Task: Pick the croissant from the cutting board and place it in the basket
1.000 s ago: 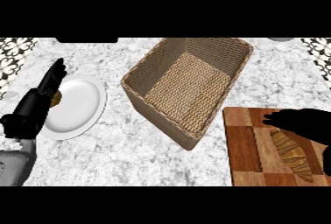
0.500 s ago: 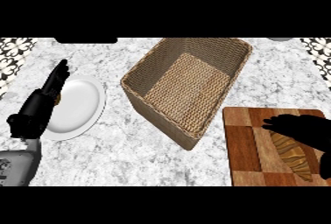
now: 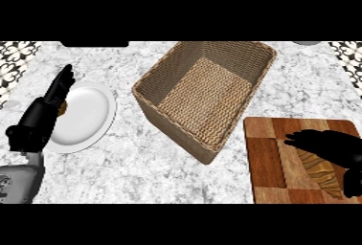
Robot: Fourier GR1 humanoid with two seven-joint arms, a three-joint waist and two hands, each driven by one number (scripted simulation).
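The croissant (image 3: 322, 173) lies lengthwise on the wooden cutting board (image 3: 267, 158) at the lower right. My right hand (image 3: 331, 146) hovers over its upper end and hides that part; the fingers point left and are fairly straight, and the thumb (image 3: 351, 184) shows to the croissant's right. The fingers are not closed on the croissant. The woven basket (image 3: 205, 91) stands open and tilted in the middle, just left of and above the board. My left hand (image 3: 44, 112) rests open at the far left, fingers up.
A white plate (image 3: 88, 117) lies left of the basket, partly under the left hand, with something brown at its left rim. The marble counter (image 3: 127, 167) stretches between plate and board. Patterned tiles show at both upper corners.
My right hand has shifted slightly left and down over the croissant's upper end, and its thumb now shows beside the croissant. The left hand has barely moved.
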